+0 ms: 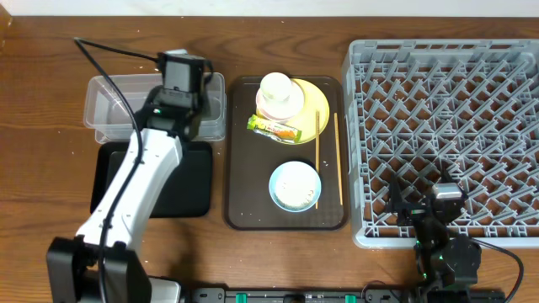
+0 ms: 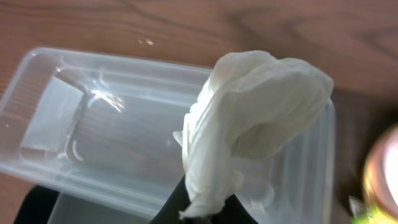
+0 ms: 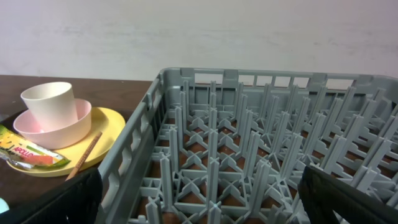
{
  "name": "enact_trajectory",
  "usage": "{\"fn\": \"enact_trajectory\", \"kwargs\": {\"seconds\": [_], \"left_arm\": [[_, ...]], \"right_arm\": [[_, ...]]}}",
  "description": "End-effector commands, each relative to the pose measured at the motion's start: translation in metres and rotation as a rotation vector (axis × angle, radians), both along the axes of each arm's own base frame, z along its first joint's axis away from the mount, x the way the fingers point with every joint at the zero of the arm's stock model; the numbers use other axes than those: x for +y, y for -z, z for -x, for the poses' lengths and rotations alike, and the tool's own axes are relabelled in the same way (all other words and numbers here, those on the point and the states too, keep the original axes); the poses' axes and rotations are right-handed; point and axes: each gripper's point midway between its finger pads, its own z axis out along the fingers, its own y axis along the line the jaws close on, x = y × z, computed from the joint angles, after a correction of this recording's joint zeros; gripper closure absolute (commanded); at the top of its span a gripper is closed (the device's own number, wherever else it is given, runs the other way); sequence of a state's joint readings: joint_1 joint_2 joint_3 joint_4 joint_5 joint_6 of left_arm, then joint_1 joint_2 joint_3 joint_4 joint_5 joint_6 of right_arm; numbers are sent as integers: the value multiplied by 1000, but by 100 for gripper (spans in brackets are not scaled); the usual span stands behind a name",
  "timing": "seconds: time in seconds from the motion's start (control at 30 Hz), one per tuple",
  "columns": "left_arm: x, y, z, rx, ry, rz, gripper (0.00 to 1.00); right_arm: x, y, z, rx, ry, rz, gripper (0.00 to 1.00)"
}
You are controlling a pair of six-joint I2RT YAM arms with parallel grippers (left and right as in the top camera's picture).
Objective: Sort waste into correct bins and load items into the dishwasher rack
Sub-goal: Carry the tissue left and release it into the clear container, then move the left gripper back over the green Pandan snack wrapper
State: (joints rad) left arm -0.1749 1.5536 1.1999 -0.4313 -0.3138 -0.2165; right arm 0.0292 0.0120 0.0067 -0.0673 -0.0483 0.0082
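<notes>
Your left claw (image 2: 205, 213) pinches the crumpled tissue (image 2: 249, 118), which mostly hides it; your right claw (image 3: 199, 202) gapes wide.

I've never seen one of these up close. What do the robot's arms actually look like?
The left arm has a long white link between black joints, a boxy black head, a small green light and a thin black cable looping off it. The right arm is nearly all black, with its own green light; its fingers are black and taper to points.
</notes>
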Motion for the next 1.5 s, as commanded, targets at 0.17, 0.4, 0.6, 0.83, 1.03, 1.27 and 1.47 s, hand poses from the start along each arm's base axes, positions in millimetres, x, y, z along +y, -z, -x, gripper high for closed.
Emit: {"fn": "enact_trajectory", "kwargs": {"seconds": [0.17,0.4,0.6,0.83,1.03,1.27,1.47], "left_arm": [[38,35,-25,3,-107,-2,83],[46,41,-28,8,-117,-10,39],[31,5,-18,-47,-74,42,37],[-36,-35,27,-44,30,371,37],[-94,-25,91,188,75,606,37],[-127,-5,122,335,105,599,43],[-150,-1,131,361,151,596,44]], "right_arm": [[-1,0,0,1,7,-13,1],[-1,0,0,1,7,-13,1],[-1,0,0,1,7,-13,1],[-1,0,0,1,7,-13,1],[-1,0,0,1,7,-13,1],[-1,0,0,1,7,-13,1],[-1,0,0,1,7,-13,1]]}}
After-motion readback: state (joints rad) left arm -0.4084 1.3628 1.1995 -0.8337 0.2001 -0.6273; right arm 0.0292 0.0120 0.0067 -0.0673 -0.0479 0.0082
